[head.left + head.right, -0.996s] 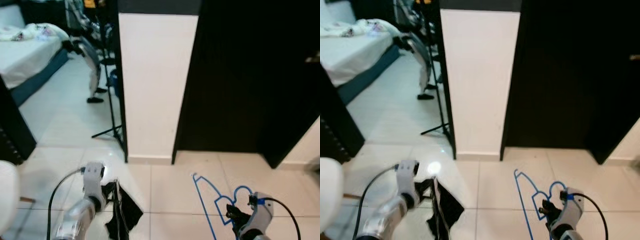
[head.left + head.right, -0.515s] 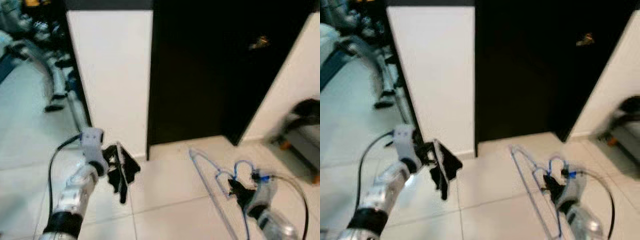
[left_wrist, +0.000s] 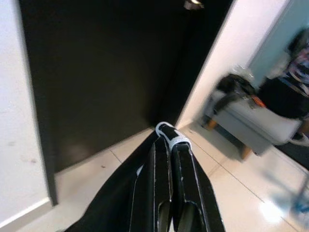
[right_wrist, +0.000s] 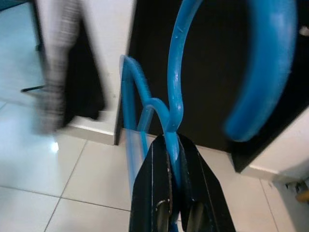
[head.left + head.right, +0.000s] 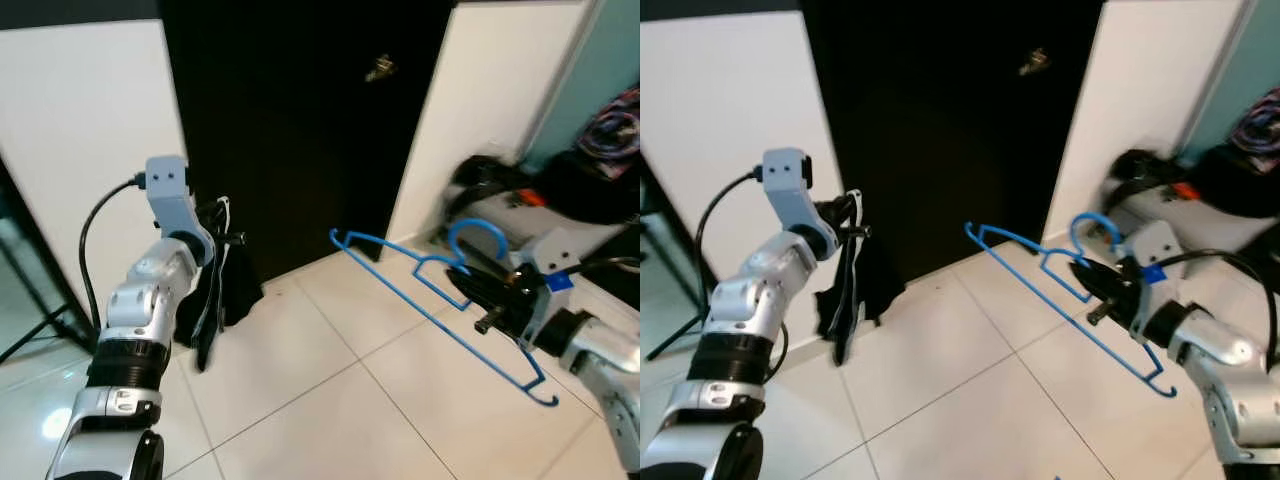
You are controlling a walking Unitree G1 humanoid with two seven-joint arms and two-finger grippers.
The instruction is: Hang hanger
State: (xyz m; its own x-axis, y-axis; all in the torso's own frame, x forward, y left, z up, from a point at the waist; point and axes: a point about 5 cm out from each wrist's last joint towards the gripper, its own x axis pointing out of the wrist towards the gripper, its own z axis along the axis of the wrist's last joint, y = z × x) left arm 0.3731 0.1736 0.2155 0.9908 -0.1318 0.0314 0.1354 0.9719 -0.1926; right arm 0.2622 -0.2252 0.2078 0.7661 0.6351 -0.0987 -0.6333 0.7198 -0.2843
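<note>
My right gripper is clenched on the blue hanger, pinching it at the neck just below the hook, and I'm holding it up in the air in front of me. The hook curls up above my fingers, and the long bar of the hanger slants down across the view, its far tip pointing toward the dark door, its near end hanging low by my right wrist. It touches nothing but my gripper; the tiled floor is well below it.

My left gripper is up too, off to the left, and its 2 fingers are pressed together on a black cloth. The cloth droops from the fingertips and hangs beside my left forearm, in front of the edge where the white wall meets the door. In the left wrist view the fabric spreads out on the left side of the shut fingers, with a white band at the very tip.

Off to the right, against the other white wall, sits a low grey seat with dark bags piled on it.
</note>
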